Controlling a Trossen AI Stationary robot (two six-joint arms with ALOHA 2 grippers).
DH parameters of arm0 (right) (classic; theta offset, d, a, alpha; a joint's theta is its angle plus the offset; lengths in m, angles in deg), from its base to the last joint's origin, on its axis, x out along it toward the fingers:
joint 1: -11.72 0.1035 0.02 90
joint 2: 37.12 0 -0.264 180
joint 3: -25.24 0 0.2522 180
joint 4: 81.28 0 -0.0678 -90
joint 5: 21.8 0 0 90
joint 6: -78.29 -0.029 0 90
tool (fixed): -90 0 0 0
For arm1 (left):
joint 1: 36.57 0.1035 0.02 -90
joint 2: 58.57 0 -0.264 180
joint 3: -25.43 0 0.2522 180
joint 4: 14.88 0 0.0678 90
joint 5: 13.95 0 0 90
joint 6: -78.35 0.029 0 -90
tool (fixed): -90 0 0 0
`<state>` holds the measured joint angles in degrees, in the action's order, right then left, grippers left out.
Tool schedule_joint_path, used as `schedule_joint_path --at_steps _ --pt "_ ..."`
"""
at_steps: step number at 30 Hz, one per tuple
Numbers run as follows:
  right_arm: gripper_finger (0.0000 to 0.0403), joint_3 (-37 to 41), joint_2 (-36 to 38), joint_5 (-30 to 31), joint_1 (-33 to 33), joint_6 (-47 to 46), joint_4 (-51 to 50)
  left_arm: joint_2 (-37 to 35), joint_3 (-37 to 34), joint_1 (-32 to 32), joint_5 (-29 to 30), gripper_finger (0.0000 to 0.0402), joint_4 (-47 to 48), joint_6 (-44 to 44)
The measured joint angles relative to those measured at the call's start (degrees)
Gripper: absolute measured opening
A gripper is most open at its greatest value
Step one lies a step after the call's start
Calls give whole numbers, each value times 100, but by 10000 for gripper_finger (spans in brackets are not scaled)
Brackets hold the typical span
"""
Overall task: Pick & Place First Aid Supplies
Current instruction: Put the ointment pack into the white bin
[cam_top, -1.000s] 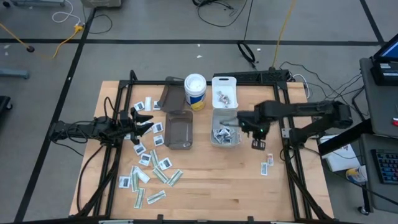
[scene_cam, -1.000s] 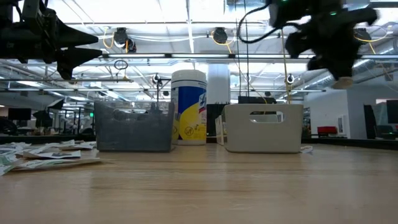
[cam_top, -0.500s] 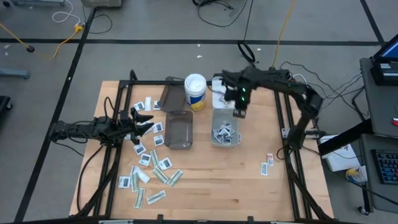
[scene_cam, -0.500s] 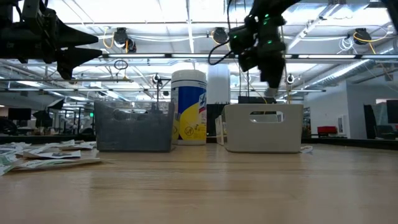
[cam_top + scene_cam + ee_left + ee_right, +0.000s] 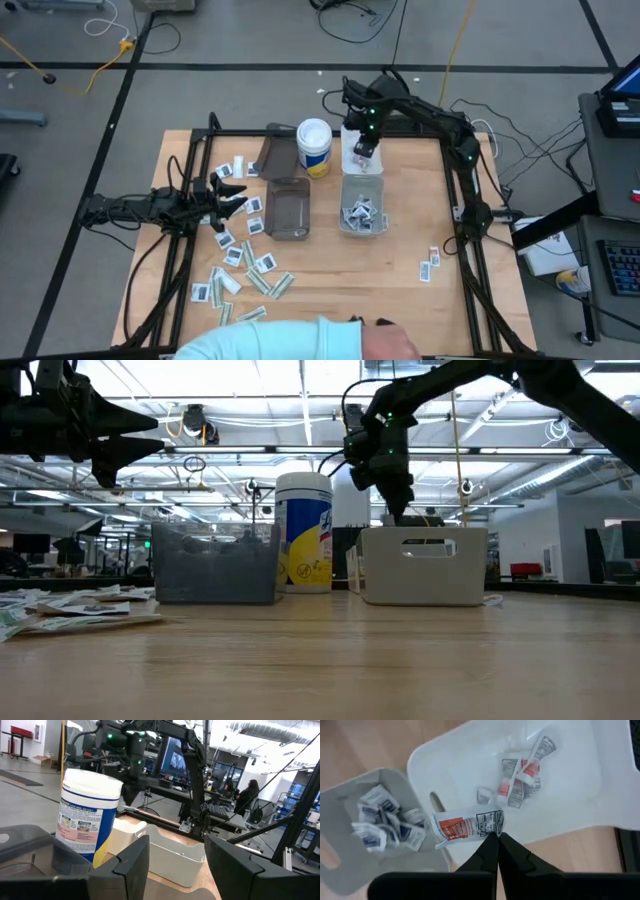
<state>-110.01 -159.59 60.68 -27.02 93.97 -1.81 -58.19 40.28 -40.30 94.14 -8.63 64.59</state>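
My right gripper [image 5: 362, 150] hangs over the far white bin [image 5: 372, 130], shut on a small white packet with orange-red print [image 5: 467, 825]. In the low view it [image 5: 397, 510] is above the bin's rim. Several like packets [image 5: 520, 775] lie on that bin's floor. White packets with dark print [image 5: 362, 215] fill the near white bin. Many more packets [image 5: 240, 270] lie flat on the table's left part. My left gripper [image 5: 235, 195] waits open and level at the table's left, nothing between its fingers [image 5: 175, 865]. My right gripper pinches the packet's printed end [image 5: 489, 826] between its two fingertips. The fingers come from above, pointing down. The packet sticks out sideways from the tips, lifted clear above the far white bin.
A smoky bin [image 5: 288, 208] and its lid [image 5: 273, 155] stand left of the white bins, with a wipes canister [image 5: 314, 147] beside the far one. Two packets [image 5: 430, 265] lie near the table's right edge. A person's pale sleeve [image 5: 290, 342] reaches in at the near edge.
My right gripper has swung from right of the near white bin toward the table's far edge and leftward, staying shut and pointing down, and now hangs over the far white bin. A person's sleeve has come into view at the near edge.
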Motion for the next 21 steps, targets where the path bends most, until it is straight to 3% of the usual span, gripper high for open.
schedule_joint_path --at_steps 15,21 --pt "0 1578 -117 -2 9 -795 1710 0 0 0 0 196 -1 0" --pt "19 1717 -114 -20 9 -777 1861 -1 0 0 0 196 -1 0"
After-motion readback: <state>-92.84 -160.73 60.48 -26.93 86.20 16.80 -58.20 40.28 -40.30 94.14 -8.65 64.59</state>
